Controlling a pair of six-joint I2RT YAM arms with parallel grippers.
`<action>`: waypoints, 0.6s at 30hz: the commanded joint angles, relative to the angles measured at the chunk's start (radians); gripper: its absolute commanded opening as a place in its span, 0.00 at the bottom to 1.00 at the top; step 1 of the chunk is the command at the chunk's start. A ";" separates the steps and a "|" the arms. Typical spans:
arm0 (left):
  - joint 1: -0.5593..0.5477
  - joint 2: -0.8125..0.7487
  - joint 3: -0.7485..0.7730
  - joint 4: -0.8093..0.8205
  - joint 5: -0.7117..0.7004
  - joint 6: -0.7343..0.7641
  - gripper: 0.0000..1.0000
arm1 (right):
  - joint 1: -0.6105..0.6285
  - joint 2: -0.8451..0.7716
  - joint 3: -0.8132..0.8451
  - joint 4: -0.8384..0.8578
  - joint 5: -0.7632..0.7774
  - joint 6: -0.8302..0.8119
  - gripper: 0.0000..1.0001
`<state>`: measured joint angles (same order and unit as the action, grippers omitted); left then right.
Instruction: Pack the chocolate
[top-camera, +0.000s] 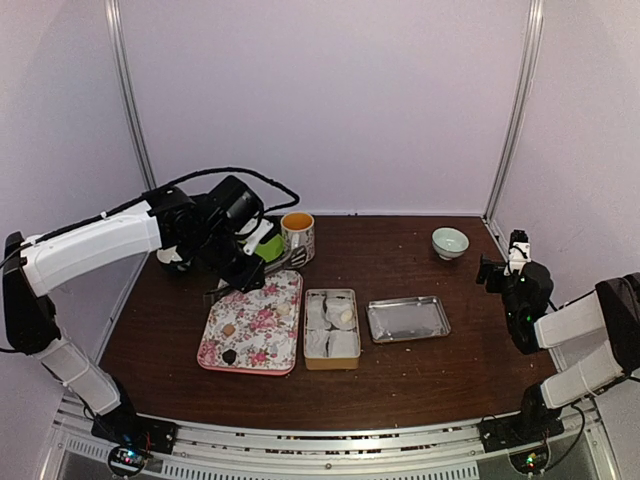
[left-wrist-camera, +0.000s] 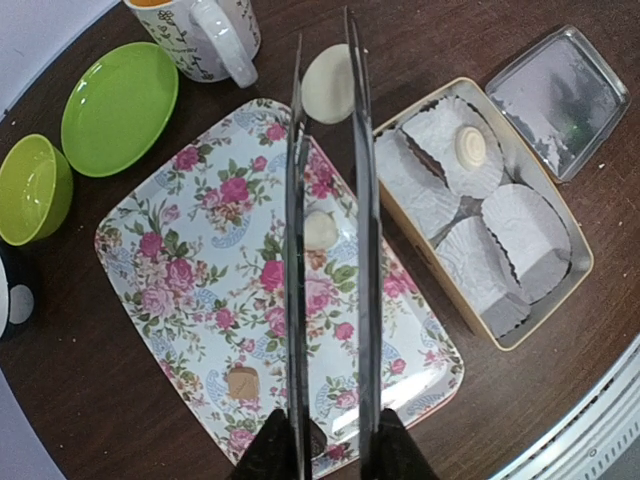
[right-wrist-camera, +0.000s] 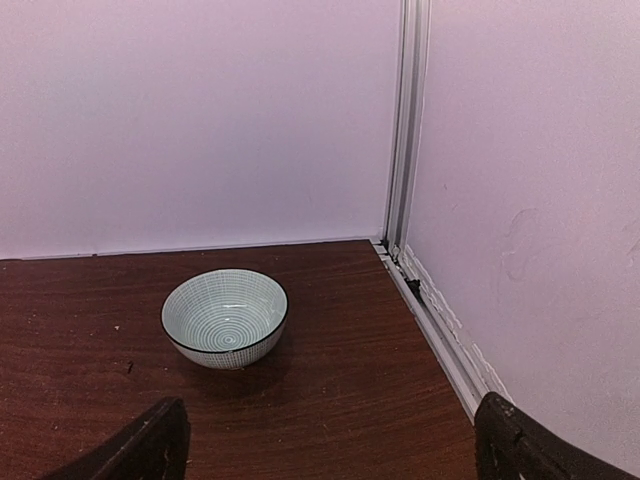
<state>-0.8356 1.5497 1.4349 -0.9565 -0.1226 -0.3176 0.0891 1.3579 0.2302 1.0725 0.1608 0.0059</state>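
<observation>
The chocolate (top-camera: 229, 355), a tiny near-black lump, lay on the floral tray (left-wrist-camera: 170, 270) close to its front-left corner, just in front of a tan square sweet (left-wrist-camera: 241, 381) and apart from it, while a white sweet (left-wrist-camera: 320, 230) sat further back near the tray's middle. The tan tin (top-camera: 307, 330) stood just right of the tray with four white paper cups inside, one holding a cream sweet (left-wrist-camera: 471, 145) and the other three seemingly empty, and its metal lid (top-camera: 408, 319) lay beside it. The left gripper (left-wrist-camera: 330, 452) was narrow, its fingers pinching a pair of long tongs (left-wrist-camera: 296, 300) whose tips hung over the back of the tray towards the mug (top-camera: 297, 235), well away from the chocolate. The right gripper (right-wrist-camera: 335, 450) gaped wide and empty at the far side of the table (top-camera: 420, 380), facing a small pale bowl (right-wrist-camera: 225, 318). The likeliest trouble, as I judged it, was the lump itself: so small and rounded, it could squirt sideways out of the thin tips or skid across the glossy tray if they closed off-centre. The tongs might also twist in the fingers, the tan sweet could get nipped instead, and a loose hold might drop the chocolate between tray and tin
</observation>
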 joint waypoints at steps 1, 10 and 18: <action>-0.031 -0.018 0.002 0.009 0.057 -0.053 0.26 | -0.005 0.001 0.018 0.022 0.014 0.007 1.00; -0.088 0.019 -0.013 0.009 0.083 -0.080 0.25 | -0.005 0.002 0.017 0.022 0.014 0.006 1.00; -0.097 0.041 -0.034 0.045 0.121 -0.106 0.24 | -0.005 0.001 0.017 0.021 0.014 0.007 1.00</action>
<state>-0.9302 1.5749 1.4094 -0.9581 -0.0296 -0.3965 0.0891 1.3579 0.2302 1.0725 0.1604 0.0059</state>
